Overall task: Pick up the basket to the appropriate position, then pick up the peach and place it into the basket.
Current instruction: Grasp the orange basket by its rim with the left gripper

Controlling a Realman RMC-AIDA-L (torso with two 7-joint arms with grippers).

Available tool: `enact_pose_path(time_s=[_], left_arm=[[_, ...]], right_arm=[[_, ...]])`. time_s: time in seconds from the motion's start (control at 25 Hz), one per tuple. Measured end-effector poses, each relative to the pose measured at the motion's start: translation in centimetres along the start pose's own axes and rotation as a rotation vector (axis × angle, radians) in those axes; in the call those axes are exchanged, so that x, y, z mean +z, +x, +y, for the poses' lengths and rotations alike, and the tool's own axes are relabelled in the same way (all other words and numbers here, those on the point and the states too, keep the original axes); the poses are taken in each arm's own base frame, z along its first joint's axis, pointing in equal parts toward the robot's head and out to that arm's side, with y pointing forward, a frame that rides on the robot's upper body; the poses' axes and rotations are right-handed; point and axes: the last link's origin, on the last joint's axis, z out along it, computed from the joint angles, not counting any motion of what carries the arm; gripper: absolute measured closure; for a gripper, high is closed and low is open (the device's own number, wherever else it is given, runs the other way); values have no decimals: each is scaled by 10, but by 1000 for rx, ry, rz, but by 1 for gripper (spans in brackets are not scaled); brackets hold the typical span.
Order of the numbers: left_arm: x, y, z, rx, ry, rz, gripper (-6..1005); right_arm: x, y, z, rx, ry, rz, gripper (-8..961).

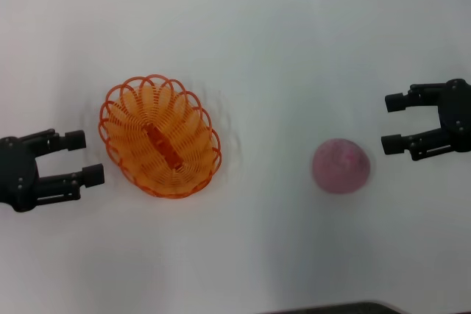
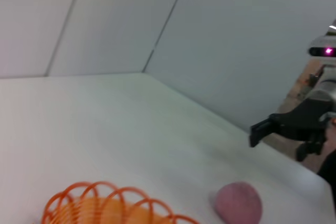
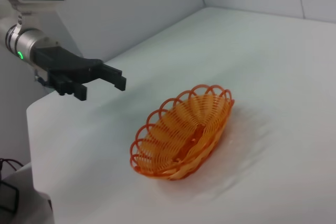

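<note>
Head view first: the basket (image 1: 160, 136) sits on the white bench (image 1: 280, 49) toward its left edge, empty, an oval of thin orange wire with a looped, scalloped rim and spiral-ribbed sides. It looks light and springy, likely to flex if squeezed hard; the rim loops nearest the left gripper (image 1: 87, 157) seem the natural place to pinch. That gripper lies just beside the basket, apart from it, jaws spread wide. The peach (image 1: 341, 165) rests toward the right edge, well apart from the basket: round, pink, matte and fuzzy-looking with darker blotches. It probably rolls easily and may be soft, so a grip across its widest girth seems safest. The right gripper (image 1: 392, 123) stands near it, not touching, jaws wide.

Left wrist view: the basket's rim loops (image 2: 105, 203) show close up, slender and glossy; the peach (image 2: 239, 204) lies beyond, with the right gripper (image 2: 262, 129) above the bench's far edge.

Right wrist view: the basket (image 3: 184, 132) shows its shallow, open weave and a denser ridge along its floor; the left gripper (image 3: 100, 80) hovers near the bench's corner, jaws apart.
</note>
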Motion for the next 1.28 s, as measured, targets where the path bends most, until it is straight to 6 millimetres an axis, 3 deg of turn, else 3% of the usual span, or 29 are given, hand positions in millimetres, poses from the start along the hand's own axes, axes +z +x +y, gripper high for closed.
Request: enact_pose_path(time_s=[0.44,0.64,0.84,0.88,0.92,1.12,1.28], left_arm=[[12,55,-14,109,17,260,171],[24,71,-25,146,82,324,173],[31,104,-37,101,71,204,175],[33,121,-41,75,102,129,176],[33,121,-41,75,102,129,176],[44,166,-44,48,227,-106,178],[52,182,-43,33,303,-236,180]], right_arm=[[2,-6,-3,-16,25,-64,-1],[5,-10,-4,-14,24,-79,-1],[5,-13,-5,-14,30,-91,-1],[5,-13,-5,-15,32,-92,-1],[5,-14,-5,-15,35,-95,-1],[4,-16,-7,-15,47,-107,-1],[5,-18,-8,-19,51,-109,-1]])
